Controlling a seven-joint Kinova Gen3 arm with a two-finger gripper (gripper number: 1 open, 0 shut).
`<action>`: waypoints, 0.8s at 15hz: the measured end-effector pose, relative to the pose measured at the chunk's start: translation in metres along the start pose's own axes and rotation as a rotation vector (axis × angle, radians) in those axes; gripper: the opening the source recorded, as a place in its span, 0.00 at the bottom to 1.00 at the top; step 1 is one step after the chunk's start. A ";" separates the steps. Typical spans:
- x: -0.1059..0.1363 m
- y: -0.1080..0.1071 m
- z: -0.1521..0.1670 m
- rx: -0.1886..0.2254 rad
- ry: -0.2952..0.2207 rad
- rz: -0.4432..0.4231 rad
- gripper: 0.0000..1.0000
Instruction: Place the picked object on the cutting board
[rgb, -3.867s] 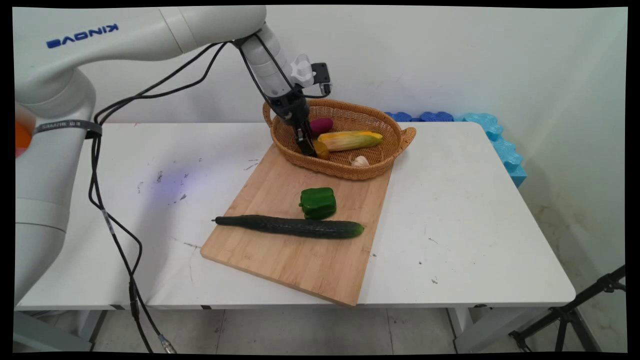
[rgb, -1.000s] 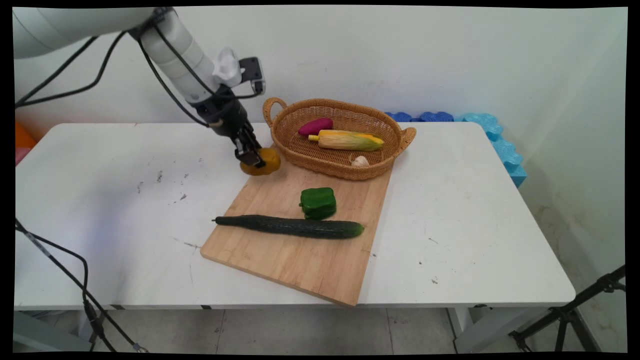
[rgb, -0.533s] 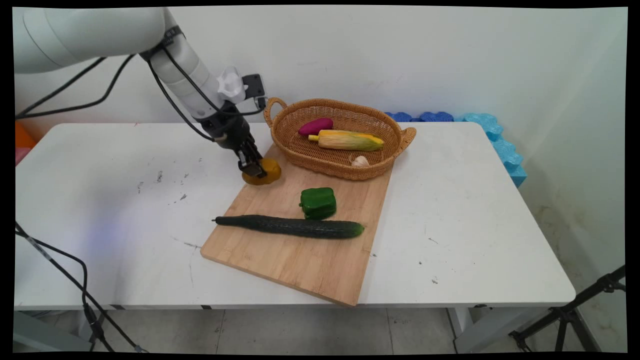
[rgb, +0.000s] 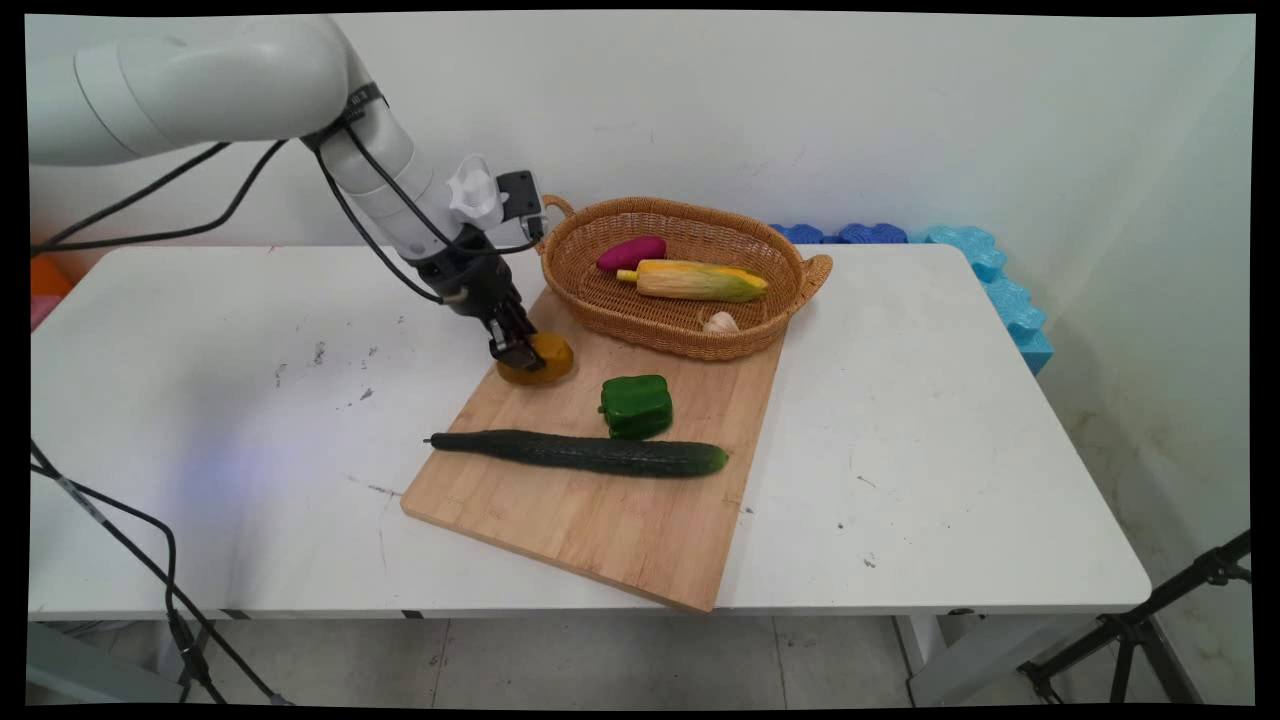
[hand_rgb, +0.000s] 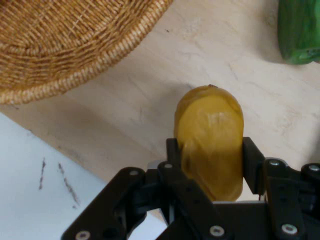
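A: Since the gripper pinches the yellow potato only across its narrow sides, just over the cutting board's far corner, what might fail?

B: It's rounded and smooth, so I'd guess it could twist or slip out and roll off onto the table.

A: Count, near to far?

B: One cucumber, one green pepper, one potato, then one basket holding one garlic, one corn cob, one purple sweet potato.
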 end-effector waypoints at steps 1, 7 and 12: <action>0.000 0.001 0.002 -0.002 0.002 0.000 0.00; 0.000 0.004 0.009 -0.005 0.009 0.003 1.00; 0.004 0.007 0.010 -0.008 0.023 0.011 1.00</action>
